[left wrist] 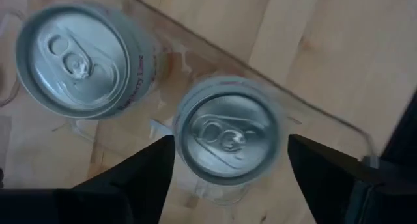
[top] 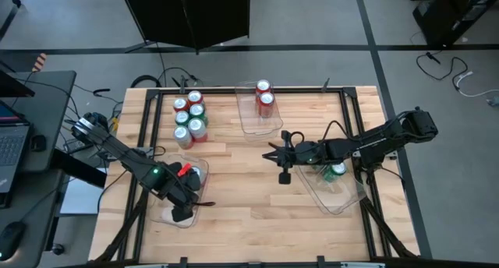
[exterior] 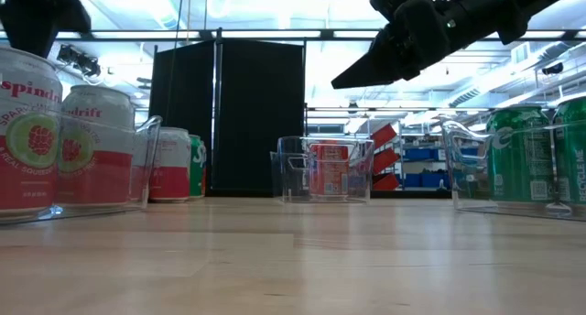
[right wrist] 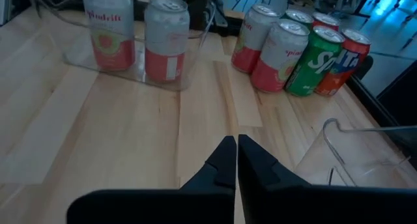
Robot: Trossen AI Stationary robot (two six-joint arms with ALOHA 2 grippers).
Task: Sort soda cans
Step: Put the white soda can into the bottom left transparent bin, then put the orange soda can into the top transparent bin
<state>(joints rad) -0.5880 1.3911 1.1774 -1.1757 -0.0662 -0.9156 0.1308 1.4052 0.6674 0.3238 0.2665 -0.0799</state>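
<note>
The left gripper (left wrist: 228,178) hangs over the clear bin (top: 165,215) at the near left of the table, its fingers (left wrist: 140,178) spread on both sides of a silver can (left wrist: 227,131) which stands upright in the bin. I cannot tell if the pads touch it. A second silver can (left wrist: 78,58) stands just beside it in the same bin.

The right gripper (top: 274,153) hovers above the middle of the table, clenched and empty. Behind it, the right bin (top: 343,199) holds green cans (top: 335,171). The far middle bin (top: 251,125) holds two red cans (top: 264,96) — and a cluster of unsorted cans (top: 189,118), red, green and silver, stands on the table at the far left.
</note>
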